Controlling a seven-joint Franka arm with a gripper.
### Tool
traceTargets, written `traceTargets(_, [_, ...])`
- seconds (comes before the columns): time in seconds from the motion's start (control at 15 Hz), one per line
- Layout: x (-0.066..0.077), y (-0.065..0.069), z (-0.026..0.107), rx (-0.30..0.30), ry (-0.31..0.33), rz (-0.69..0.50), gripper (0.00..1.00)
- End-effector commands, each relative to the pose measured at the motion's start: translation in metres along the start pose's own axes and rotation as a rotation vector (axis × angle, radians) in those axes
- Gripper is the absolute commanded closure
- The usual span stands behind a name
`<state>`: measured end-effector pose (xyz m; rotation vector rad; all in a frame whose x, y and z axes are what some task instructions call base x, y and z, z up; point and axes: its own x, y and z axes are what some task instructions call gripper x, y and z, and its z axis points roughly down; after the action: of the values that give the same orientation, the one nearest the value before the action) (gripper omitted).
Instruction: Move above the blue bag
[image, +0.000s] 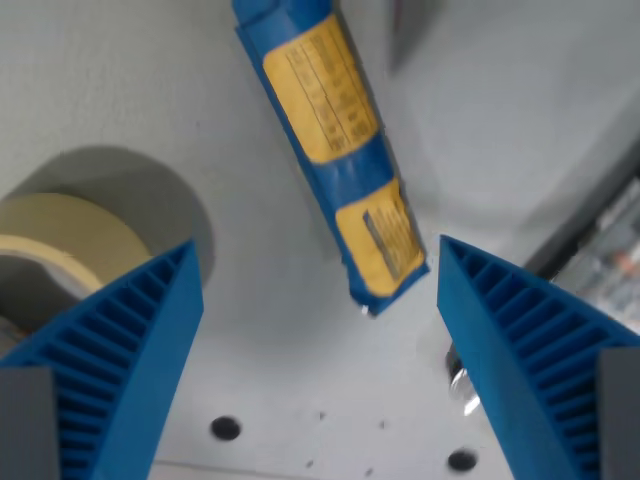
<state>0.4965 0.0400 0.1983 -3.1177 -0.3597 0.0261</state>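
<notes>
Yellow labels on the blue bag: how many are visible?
2. One large yellow label sits on the upper part of the blue bag; a smaller yellow label is near its lower end. Other sides are hidden.

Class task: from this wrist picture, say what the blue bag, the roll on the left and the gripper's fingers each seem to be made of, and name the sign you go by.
Blue bag: probably glossy plastic film, judging by its sheen, creases and printed yellow panels.
Roll: looks like matte cream paper tape, wound in layers; paper is a guess.
Fingers: matte blue ribbed plastic or rubber; which one is unclear.
</notes>
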Motion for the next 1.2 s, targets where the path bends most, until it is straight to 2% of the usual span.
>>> traceTargets(0.07, [0.011, 0.001, 0.007, -0.039, -0.028, -0.269, 0.00])
traceTargets(0.53, [0.022, 0.003, 0.025, -0.038, -0.032, -0.334, 0.00])
traceTargets(1.2, [0.029, 0.006, 0.038, -0.030, -0.024, -0.305, 0.00])
